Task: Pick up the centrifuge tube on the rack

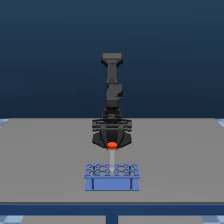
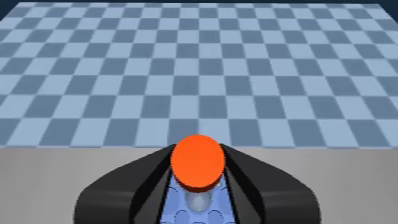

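Observation:
The centrifuge tube (image 1: 112, 156) hangs upright, its orange-red cap (image 1: 112, 145) tucked between the dark fingers of my gripper (image 1: 112, 142). Its pale body reaches down to about the top of the blue rack (image 1: 112, 184), which stands on the grey table near the front edge. In the wrist view the orange cap (image 2: 197, 162) fills the gap of the gripper (image 2: 197, 148), with black fingers (image 2: 142, 187) pressed close on both sides. The rack's blue holed top (image 2: 202, 216) shows just beneath the whitish tube. The tube's lower tip is hard to make out.
The grey table (image 1: 50, 160) spreads wide on both sides of the rack. Its front edge (image 1: 112, 202) runs just before the rack. Past the far table edge the wrist view shows a blue checkered floor (image 2: 199, 75). The arm's dark column (image 1: 113, 85) rises behind the gripper.

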Controlling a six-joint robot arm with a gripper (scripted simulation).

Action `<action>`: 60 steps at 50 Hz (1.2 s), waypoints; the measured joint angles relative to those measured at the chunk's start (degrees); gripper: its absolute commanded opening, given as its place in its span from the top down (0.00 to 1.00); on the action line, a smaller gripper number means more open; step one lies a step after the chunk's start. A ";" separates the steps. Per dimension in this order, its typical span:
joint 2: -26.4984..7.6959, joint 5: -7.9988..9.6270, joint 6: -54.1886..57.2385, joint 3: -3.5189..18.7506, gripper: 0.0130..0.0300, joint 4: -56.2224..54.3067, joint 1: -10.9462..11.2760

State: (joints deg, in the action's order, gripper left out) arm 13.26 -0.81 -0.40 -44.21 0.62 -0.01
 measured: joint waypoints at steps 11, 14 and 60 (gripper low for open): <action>0.20 0.41 -3.62 0.20 1.00 3.90 0.00; 0.25 0.51 -4.53 0.25 1.00 4.81 0.00; 0.98 2.01 -1.12 1.03 1.00 0.49 0.00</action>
State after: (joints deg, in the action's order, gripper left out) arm 14.25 1.20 -1.52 -43.18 1.11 -0.01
